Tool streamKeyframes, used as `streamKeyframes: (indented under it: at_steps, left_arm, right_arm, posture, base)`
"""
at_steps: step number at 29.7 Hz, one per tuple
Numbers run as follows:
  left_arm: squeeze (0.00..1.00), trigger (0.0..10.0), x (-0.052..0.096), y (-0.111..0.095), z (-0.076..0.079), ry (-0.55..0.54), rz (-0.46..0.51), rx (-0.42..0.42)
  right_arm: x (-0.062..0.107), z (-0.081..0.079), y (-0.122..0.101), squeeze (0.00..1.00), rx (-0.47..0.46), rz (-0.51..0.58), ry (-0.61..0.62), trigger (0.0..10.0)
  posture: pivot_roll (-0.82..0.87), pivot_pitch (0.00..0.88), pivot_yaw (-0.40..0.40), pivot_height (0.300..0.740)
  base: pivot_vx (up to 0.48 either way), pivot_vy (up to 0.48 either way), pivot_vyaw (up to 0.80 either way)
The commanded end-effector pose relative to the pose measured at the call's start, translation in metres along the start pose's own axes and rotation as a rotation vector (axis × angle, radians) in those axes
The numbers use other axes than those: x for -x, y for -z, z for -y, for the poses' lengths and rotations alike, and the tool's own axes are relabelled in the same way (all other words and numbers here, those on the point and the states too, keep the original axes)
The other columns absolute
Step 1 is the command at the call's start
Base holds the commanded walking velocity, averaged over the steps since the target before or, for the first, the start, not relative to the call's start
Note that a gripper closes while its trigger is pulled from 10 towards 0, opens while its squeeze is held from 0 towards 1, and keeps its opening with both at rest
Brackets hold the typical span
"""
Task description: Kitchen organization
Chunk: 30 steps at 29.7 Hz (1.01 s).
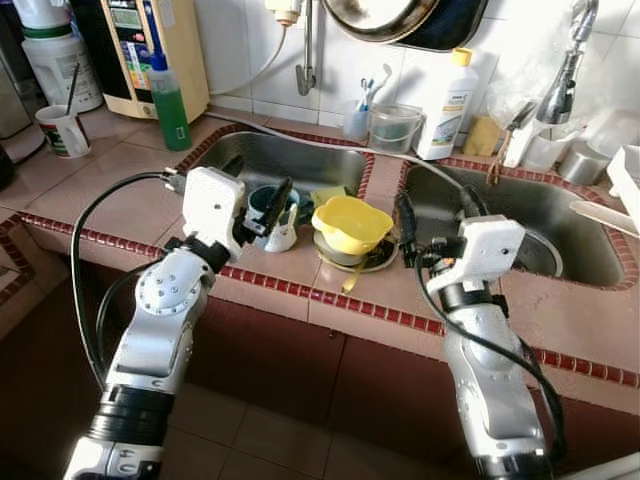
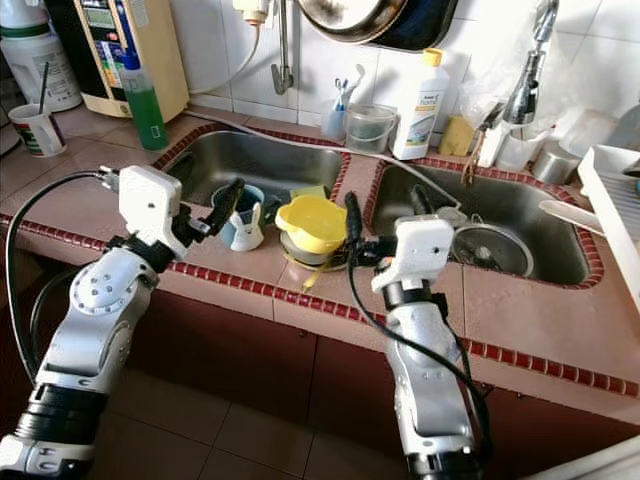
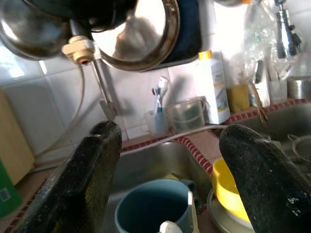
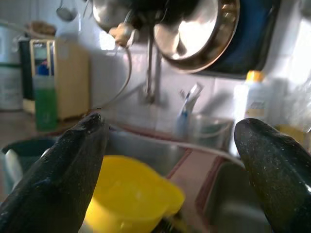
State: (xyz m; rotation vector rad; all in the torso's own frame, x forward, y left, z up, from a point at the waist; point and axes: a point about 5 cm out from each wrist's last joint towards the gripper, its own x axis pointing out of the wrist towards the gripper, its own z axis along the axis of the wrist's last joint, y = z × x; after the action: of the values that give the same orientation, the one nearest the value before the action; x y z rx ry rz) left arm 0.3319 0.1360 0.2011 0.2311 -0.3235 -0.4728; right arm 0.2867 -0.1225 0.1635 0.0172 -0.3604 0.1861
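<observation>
Both pincers released, poised one at each of the two sinks.

The left pincer (image 1: pixel 262 205) hangs with its black fingers (image 3: pixel 77 179) spread apart, holding nothing, just before a blue mug (image 1: pixel 268 203) that stands on the surface (image 1: pixel 330 290) at the near rim of the left sink (image 1: pixel 285 158); a small white piece leans against the mug's front. Just beside the mug, toward the right sink (image 1: pixel 545 215), a yellow bowl (image 1: pixel 350 222) sits upright on a plate (image 1: pixel 352 262). The right pincer (image 1: pixel 425 220) is also spread wide and empty, close by the bowl's right side without touching it; in the right wrist view the bowl (image 4: pixel 131 199) lies low between the two fingers (image 4: pixel 53 179). At the wall behind stand a white bottle (image 1: pixel 447 105) and a green bottle (image 1: pixel 171 103).
</observation>
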Motion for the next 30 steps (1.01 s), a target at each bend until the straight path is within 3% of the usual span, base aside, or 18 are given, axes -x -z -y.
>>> streamKeyframes:
  at_steps: [1, 15, 21, 30]
  left_arm:
    - [0.00, 10.0, -0.006, -0.003, 0.003, 0.053, 0.007, -0.048]
    - [0.00, 10.0, -0.021, 0.002, -0.003, 0.157, -0.012, -0.118]
    - [0.00, 10.0, -0.026, 0.008, -0.010, 0.142, -0.058, -0.086]
    - [0.00, 10.0, -0.031, 0.010, -0.023, 0.144, -0.085, -0.145]
  right_arm:
    - [0.002, -0.006, -0.006, 0.00, -0.013, 0.015, -0.028, 10.0]
    - [0.019, -0.030, -0.014, 0.00, -0.067, -0.012, -0.136, 10.0]
    - [0.027, -0.030, -0.009, 0.00, -0.060, -0.052, -0.119, 10.0]
    - [0.038, -0.031, -0.003, 0.00, -0.042, -0.124, -0.174, 10.0]
  posture:
    - [-0.19, 0.000, 0.000, 0.732]
    - [-0.21, 0.024, 0.004, 0.732]
    - [-0.22, 0.044, 0.009, 0.732]
    - [-0.21, 0.060, -0.004, 0.732]
  base:
    - [0.000, 0.000, 0.00]
    - [0.000, 0.000, 0.00]
    - [0.000, 0.000, 0.00]
    - [0.000, 0.000, 0.00]
